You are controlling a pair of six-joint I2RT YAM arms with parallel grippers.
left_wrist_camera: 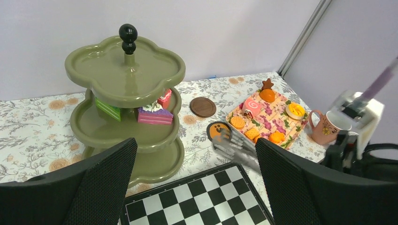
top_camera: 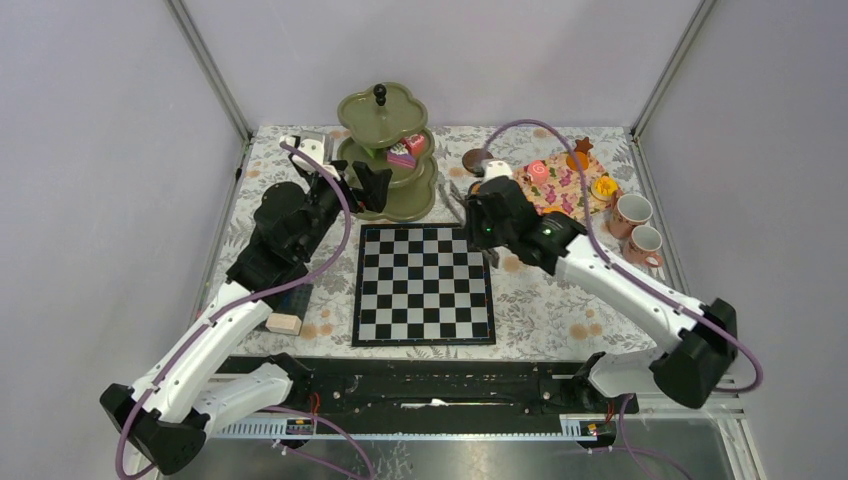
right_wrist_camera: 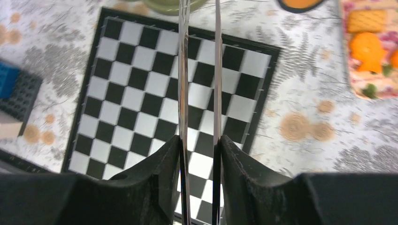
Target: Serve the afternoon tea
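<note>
The olive-green three-tier stand (top_camera: 385, 150) with its black knob stands at the back, and cake slices (left_wrist_camera: 155, 114) lie on its middle tier. More toy pastries lie on a flowered tray (top_camera: 560, 185) to the right. Two pink cups (top_camera: 632, 210) stand beside the tray. My left gripper (top_camera: 365, 185) is open just in front of the stand, holding nothing. My right gripper (right_wrist_camera: 199, 150) is shut on metal tongs (right_wrist_camera: 184, 70). The tips of the tongs (left_wrist_camera: 234, 147) are in the air, to the left of a black round cookie with an orange face (left_wrist_camera: 218, 131) on the cloth.
A chessboard (top_camera: 424, 283) lies at the centre in front of the stand. A brown round disc (top_camera: 474, 159) sits behind the tongs. Blue and beige blocks (top_camera: 285, 322) lie at the left under my left arm. Enclosure walls stand on three sides.
</note>
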